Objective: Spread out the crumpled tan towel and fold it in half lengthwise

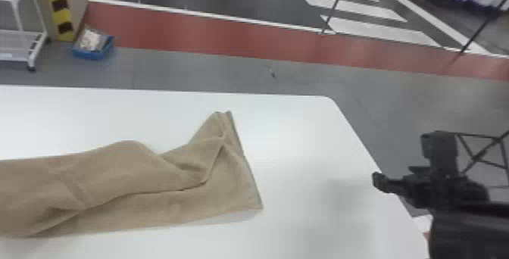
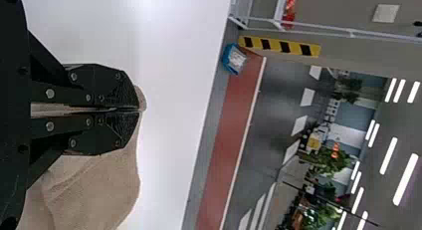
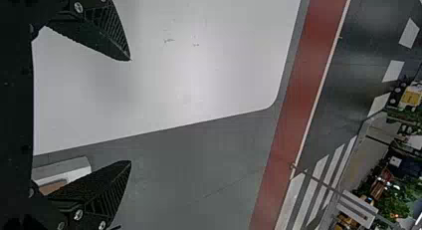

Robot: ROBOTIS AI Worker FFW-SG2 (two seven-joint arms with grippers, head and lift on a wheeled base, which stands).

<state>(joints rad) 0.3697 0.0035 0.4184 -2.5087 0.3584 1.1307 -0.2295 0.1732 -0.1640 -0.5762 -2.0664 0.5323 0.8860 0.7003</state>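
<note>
The left pincer (image 2: pixel 138 110) is empty above the rumpled towel (image 1: pixel 132 171), lower left of the frame; the right pincer (image 1: pixel 392 185) hangs released by the table (image 1: pixel 303 137), lower right

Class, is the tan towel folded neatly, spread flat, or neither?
Neither: the towel lies partly spread and rumpled on the white table, with raised creases and a bunched-up far corner.

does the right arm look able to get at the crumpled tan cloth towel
Probably yes: the open black right claw sits to the right of the tan towel, with nothing visible between.
</note>
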